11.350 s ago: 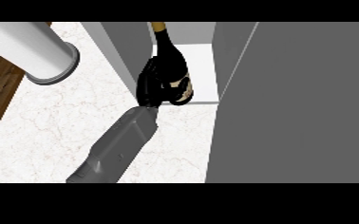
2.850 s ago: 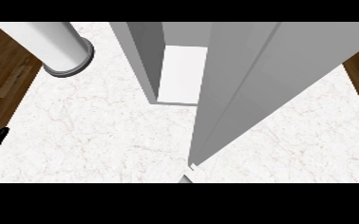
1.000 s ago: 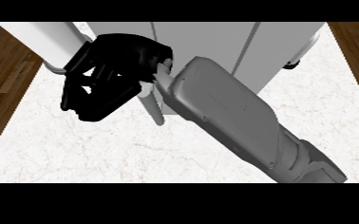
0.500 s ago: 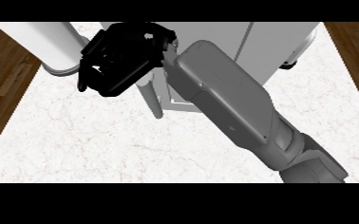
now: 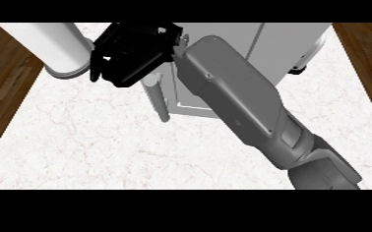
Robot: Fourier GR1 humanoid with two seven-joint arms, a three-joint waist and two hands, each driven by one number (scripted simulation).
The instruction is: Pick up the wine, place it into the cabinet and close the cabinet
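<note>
- Reaching up from the view's lower right, the grey right forearm (image 5: 240, 98) crosses the marble counter (image 5: 94, 137) on a slant and ends in the black right hand (image 5: 134, 54).
- The right hand sits at the upper left end of that forearm, its fingers (image 5: 109, 71) pointing down and to the left, partly bent and a little apart; nothing shows between them, and whether they touch what lies under them cannot be told.
- Just below the hand, the round grey handle of the cabinet door (image 5: 156, 96) slants downward over the counter, with its top end just below the palm.
- To the right of the hand and behind the forearm stands the grey cabinet (image 5: 283, 44), its front panel showing a vertical seam.
- The wine cannot be seen anywhere around the hand; the forearm covers the cabinet's lower front, so what lies there cannot be told.
- Left of the hand, just beside its fingers, stands a white cylinder (image 5: 58, 49) with a ringed base.
- Beyond the counter's left and right edges, away from the hand, lies a dark wooden floor (image 5: 15, 78).
</note>
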